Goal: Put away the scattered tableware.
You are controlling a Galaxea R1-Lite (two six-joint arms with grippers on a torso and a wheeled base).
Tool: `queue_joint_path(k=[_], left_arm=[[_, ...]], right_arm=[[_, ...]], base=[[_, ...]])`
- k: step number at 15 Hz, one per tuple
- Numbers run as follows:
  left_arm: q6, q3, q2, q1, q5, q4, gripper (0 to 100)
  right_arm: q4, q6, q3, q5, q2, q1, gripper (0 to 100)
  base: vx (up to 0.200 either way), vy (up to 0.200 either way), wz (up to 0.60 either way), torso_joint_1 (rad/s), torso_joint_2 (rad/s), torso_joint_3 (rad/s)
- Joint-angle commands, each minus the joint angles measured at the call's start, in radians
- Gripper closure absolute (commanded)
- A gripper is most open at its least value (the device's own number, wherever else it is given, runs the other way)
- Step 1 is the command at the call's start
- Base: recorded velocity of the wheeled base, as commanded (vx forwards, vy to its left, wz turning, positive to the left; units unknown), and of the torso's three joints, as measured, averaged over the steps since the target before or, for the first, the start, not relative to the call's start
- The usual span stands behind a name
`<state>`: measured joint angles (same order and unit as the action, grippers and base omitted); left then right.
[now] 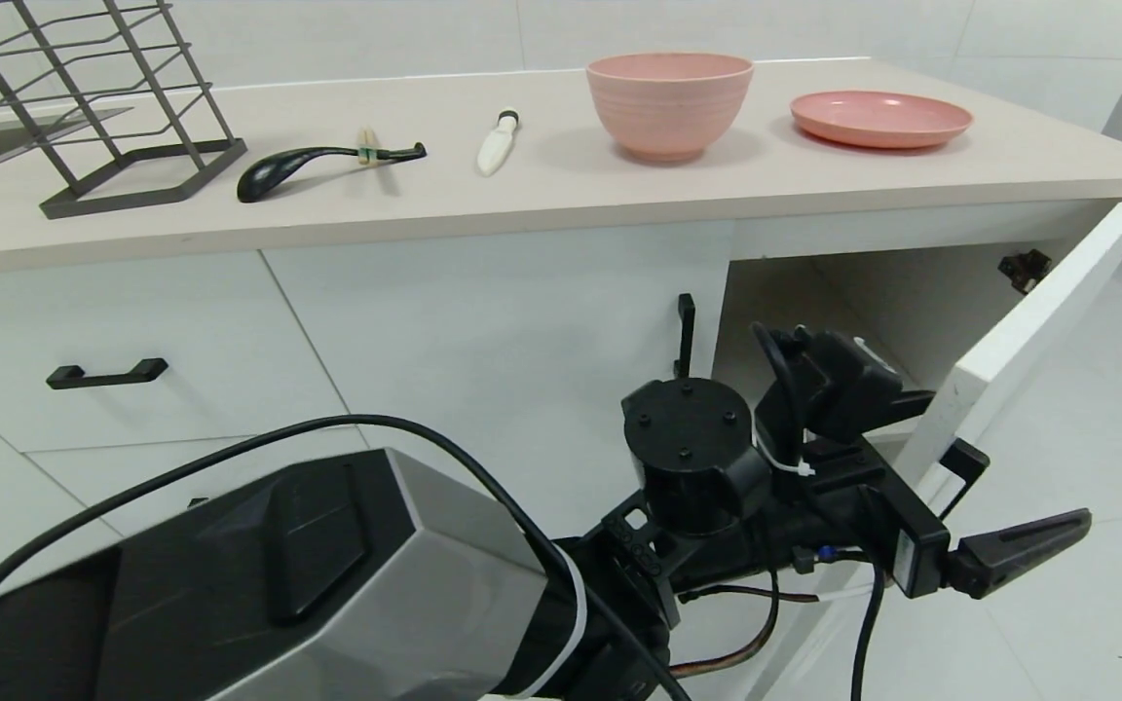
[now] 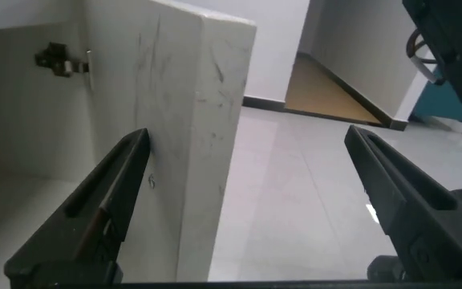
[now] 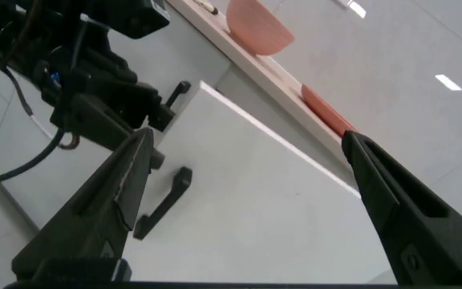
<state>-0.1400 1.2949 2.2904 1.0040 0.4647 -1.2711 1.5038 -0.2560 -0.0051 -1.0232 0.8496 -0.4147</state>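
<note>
Astride the open cabinet door's [image 1: 1028,321] edge, the left gripper [image 2: 247,136] stood spread wide, gripping nothing. Well above it on the countertop [image 1: 561,190] sat the pink bowl [image 1: 669,102], pink plate [image 1: 880,118], white utensil [image 1: 497,144] and black spoon [image 1: 288,166]. The right gripper [image 3: 247,138] gaped empty.

Saw a pale pink bowl [image 1: 669,102] with faint ringed ridges and a matching pink plate [image 1: 880,118] on the beige bench [image 1: 814,175]. Noted a glossy black spoon [image 1: 274,170], pale sticks [image 1: 366,148] with a green band, a white utensil [image 1: 498,143] with a black collar, and a dark grey wire rack [image 1: 103,97]. Found a white cabinet door [image 1: 1028,331], a black drawer handle [image 1: 106,373], and a black left tool [image 2: 247,136] and right tool [image 3: 247,138].
</note>
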Motion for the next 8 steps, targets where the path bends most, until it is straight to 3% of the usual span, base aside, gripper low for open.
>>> queue_joint_path(k=[1, 8], left_arm=[[-0.001, 0.026, 0.030, 0.025, -0.001, -0.002, 0], [-0.004, 0.139, 0.106, 0.065, -0.006, -0.002, 0]], right_arm=[[0.003, 0.000, -0.003, 0.000, -0.018, 0.001, 0], [0.006, 0.018, -0.125, 0.017, -0.069, 0.010, 0]], base=[[0.000, 0.000, 0.00, 0.000, 0.00, 0.000], [0.000, 0.000, 0.00, 0.000, 0.00, 0.000]])
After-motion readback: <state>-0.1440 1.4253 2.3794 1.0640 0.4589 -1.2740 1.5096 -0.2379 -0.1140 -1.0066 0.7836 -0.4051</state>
